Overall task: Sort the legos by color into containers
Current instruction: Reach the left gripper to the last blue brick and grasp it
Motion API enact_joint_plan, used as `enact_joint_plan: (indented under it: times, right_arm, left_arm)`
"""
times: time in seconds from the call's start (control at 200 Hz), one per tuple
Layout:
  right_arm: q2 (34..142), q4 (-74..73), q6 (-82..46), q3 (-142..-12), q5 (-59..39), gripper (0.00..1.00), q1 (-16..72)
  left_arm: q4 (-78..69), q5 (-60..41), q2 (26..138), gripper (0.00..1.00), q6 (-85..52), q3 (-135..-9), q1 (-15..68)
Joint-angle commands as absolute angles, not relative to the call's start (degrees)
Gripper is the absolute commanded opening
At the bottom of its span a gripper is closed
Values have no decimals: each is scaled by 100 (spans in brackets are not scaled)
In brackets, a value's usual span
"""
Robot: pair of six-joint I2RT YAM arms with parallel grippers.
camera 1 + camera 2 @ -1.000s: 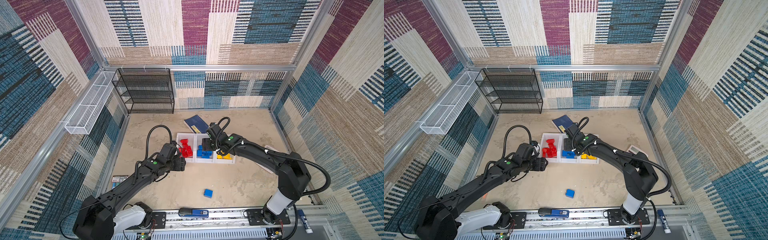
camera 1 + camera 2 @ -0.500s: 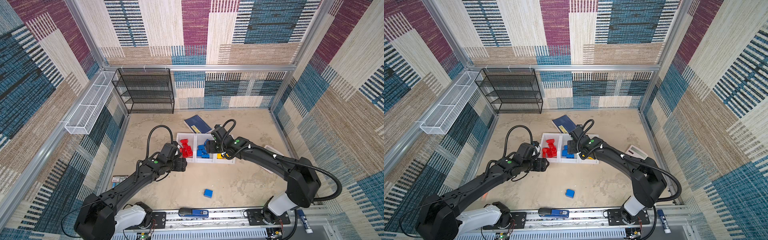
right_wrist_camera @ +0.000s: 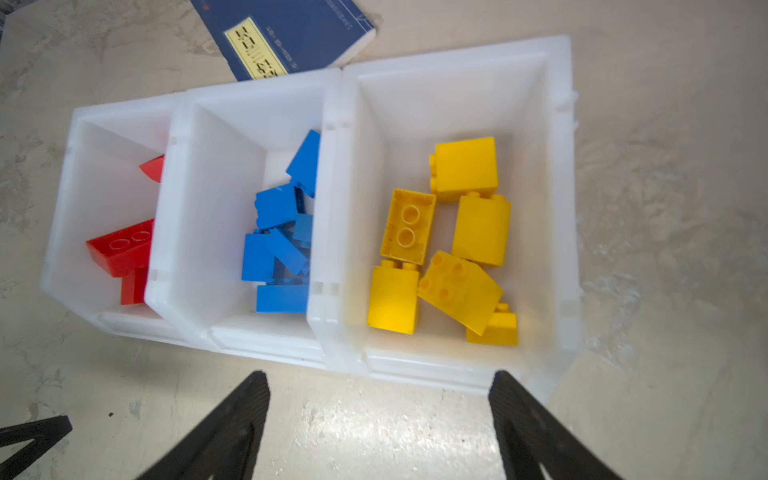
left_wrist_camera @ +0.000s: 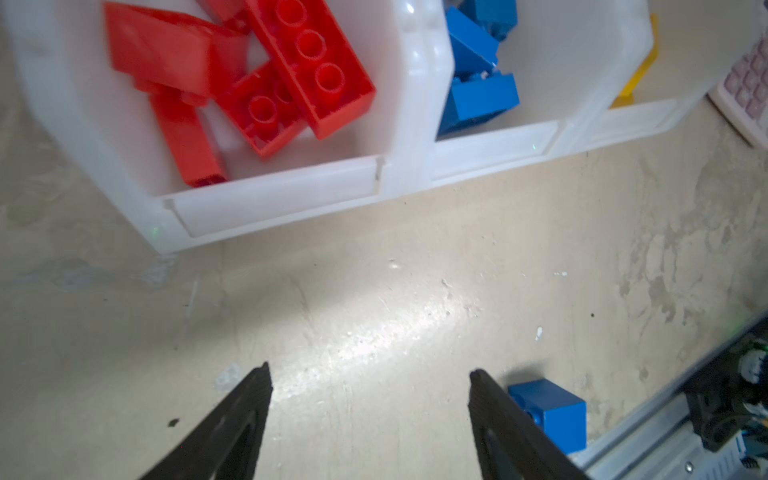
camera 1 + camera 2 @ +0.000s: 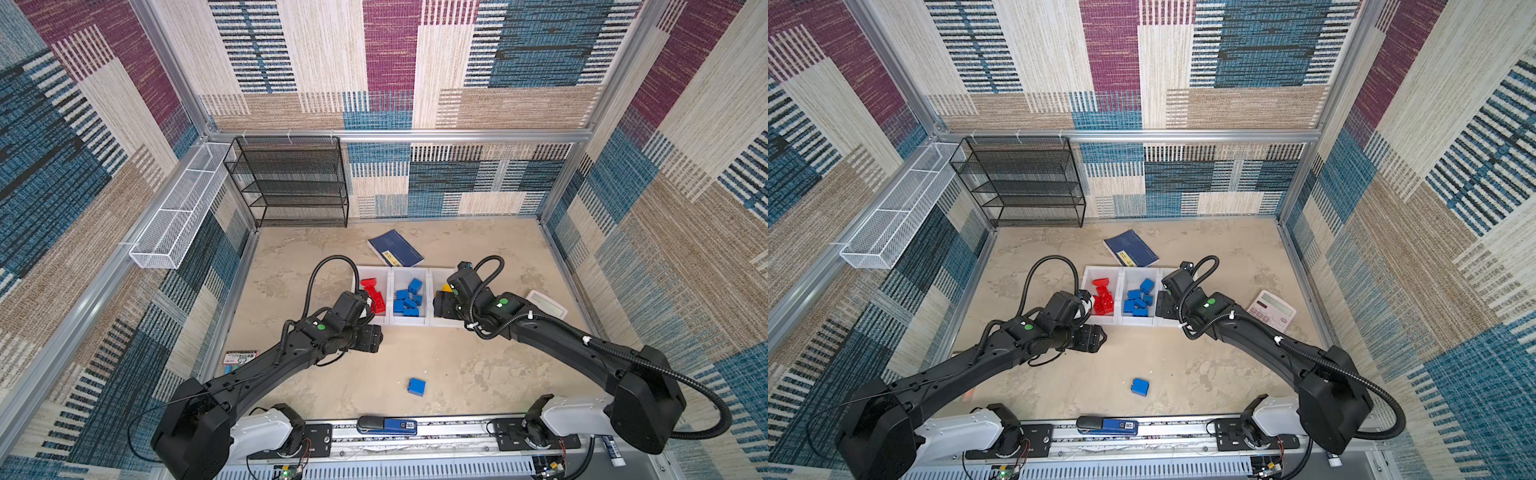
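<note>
Red bricks (image 5: 376,294) lie in the left bin of the white 3-bin row (image 3: 559,187), blue bricks (image 5: 408,300) in the mid bin, yellow bricks (image 3: 478,232) in the right bin, colours unmixed. One loose blue brick (image 5: 416,386) sits alone on the table (image 5: 478,374), well in front of the bins, near the front rail, nothing touching it.

L gripper (image 4: 370,399) hangs over bare table just in front of the red bin, jaws spread wide, nothing betw. them. In its wrist view the loose brick's corner is hidden behind one finger (image 4: 498,419). R gripper (image 3: 380,399) is above the front edge of the yellow bin, also spread wide & empty.

Navy book (image 5: 395,248) lies behind the bins, one corner at their back rim. Calculator (image 5: 1271,309) is right of the bins, apart from them. Blue-&-black stapler (image 5: 386,425) rests on the front rail.
</note>
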State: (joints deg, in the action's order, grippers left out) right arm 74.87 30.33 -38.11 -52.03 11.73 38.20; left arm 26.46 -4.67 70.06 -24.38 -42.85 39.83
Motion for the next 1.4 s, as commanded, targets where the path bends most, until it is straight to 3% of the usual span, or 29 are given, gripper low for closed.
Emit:
enact_joint_plan:
  times: [0.0,0.536,1.122,1.397]
  right_arm:
    - [7269,3023,-4109,-4978,1290,86,3794]
    - [6612,3129,-4299,-4369,1363,86,3780]
    - [6457,2764,-3439,-4207,1100,88,3366]
    - [6240,2705,-3497,-3969,1045,88,3318]
  left_arm:
    - [2735,-450,7180,78,-2464,-4414,4409]
    - [2511,-852,8786,78,-2676,-5320,6218]
    - [3328,-107,9509,75,-3466,-5790,7062]
    - [3536,113,9876,65,-3390,-6037,7067]
